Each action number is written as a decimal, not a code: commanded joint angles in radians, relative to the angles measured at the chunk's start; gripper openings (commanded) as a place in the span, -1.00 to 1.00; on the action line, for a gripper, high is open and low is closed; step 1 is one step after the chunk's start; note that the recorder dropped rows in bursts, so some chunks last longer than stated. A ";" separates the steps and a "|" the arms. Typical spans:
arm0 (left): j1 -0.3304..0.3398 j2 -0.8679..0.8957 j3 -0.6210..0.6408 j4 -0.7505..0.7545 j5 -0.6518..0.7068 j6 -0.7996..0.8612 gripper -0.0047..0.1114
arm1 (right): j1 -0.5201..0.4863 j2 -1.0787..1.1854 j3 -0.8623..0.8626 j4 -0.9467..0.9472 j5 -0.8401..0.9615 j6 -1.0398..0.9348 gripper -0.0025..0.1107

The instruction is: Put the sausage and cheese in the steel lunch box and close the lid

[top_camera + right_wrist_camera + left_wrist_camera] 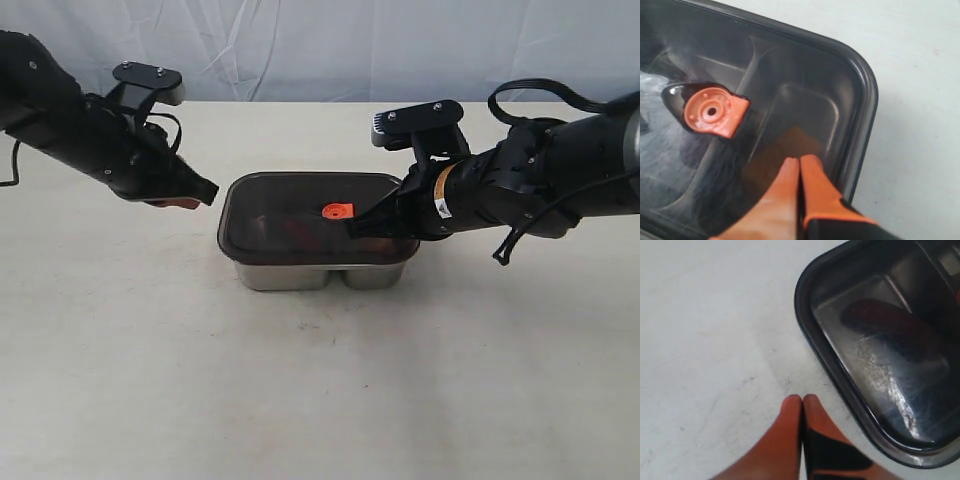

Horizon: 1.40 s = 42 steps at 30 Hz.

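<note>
Exterior view: the steel lunch box [322, 272] sits mid-table [320, 400] with the lid [270, 205] laid flat over it and the orange valve [338, 211] at its centre. The sausage [297, 229] shows as a dim red shape through the dark cover. The right gripper [358, 228], tips pressed together, rests low over the lid's 3 o'clock side. The left gripper [206, 190] hovers off the box at 10 o'clock, apart from it.

Left wrist view: the orange fingers are closed on nothing, above bare table just beside the lid's rounded corner. The sausage lies beneath in the larger compartment.

Right wrist view: the closed tips point down over the smaller compartment, where the cheese [790, 144] shows as a brownish blur under the cover. Whether they touch the lid cannot be told.

Seating appears to be the step in hand. Press straight down near the rim, not on the valve, and avoid sideways push that could slide the box.
</note>
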 commanded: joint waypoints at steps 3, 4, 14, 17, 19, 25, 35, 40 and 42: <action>-0.047 0.000 -0.001 0.073 0.027 -0.095 -0.92 | -0.005 -0.019 0.008 -0.004 -0.003 0.000 -0.97; -0.051 0.000 -0.001 0.117 0.027 -0.130 -0.92 | -0.005 -0.024 0.008 -0.004 -0.003 0.000 -0.97; -0.086 0.002 -0.001 0.243 0.051 -0.278 -0.92 | -0.005 -0.060 0.008 -0.012 -0.001 0.000 -0.97; -0.115 0.002 -0.001 0.243 0.050 -0.278 -0.92 | -0.021 -0.066 0.008 -0.020 0.001 0.000 -0.97; -0.131 0.002 -0.001 0.247 0.050 -0.278 -0.92 | -0.037 -0.072 0.008 -0.020 0.005 0.000 -0.97; -0.133 0.032 -0.001 0.247 0.050 -0.278 -0.92 | -0.045 -0.102 0.008 -0.035 0.035 0.000 -0.97; -0.133 0.069 -0.002 0.169 0.022 -0.223 -0.92 | -0.045 -0.120 0.008 -0.053 0.042 0.000 -0.97; -0.133 0.069 -0.002 0.157 0.022 -0.205 -0.92 | -0.045 -0.120 0.008 -0.053 0.042 0.000 -0.97; -0.133 0.067 -0.006 0.161 0.022 -0.205 -0.92 | -0.045 -0.120 0.008 -0.053 0.044 0.000 -0.97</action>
